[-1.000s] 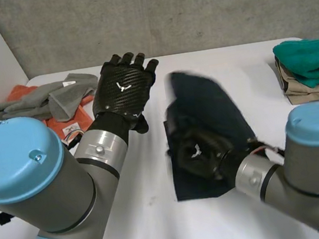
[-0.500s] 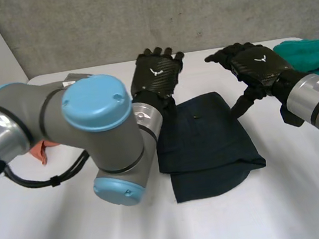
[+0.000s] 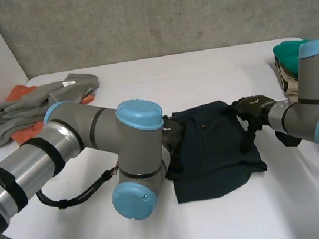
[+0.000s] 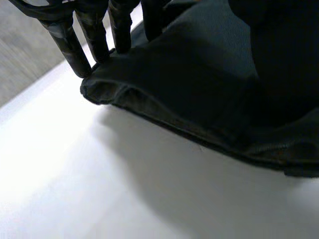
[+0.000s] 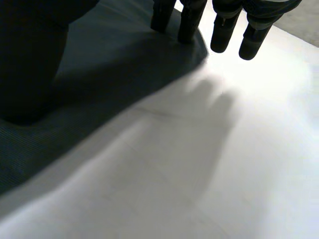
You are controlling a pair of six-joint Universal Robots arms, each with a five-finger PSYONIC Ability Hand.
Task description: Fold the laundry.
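Now, left hand [image 4: 92, 37], right hand [image 5: 221, 32], both uncurled, touching dark garment's [image 3: 211, 148] opposite edges

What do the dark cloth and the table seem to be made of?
Cloth: probably a woven, cotton-like fabric, matte navy; a fine weave and a stitched hem show. Table: smooth, white, faintly sheeny, perhaps laminate; material uncertain.

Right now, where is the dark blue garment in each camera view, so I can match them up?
Head view: the dark blue garment lies mid-table, between the left hand and the right hand.
Left wrist view: the garment is at the left hand's fingertips.
Right wrist view: the garment has its edge under the right hand's fingertips.
Shared landmark: the white table.
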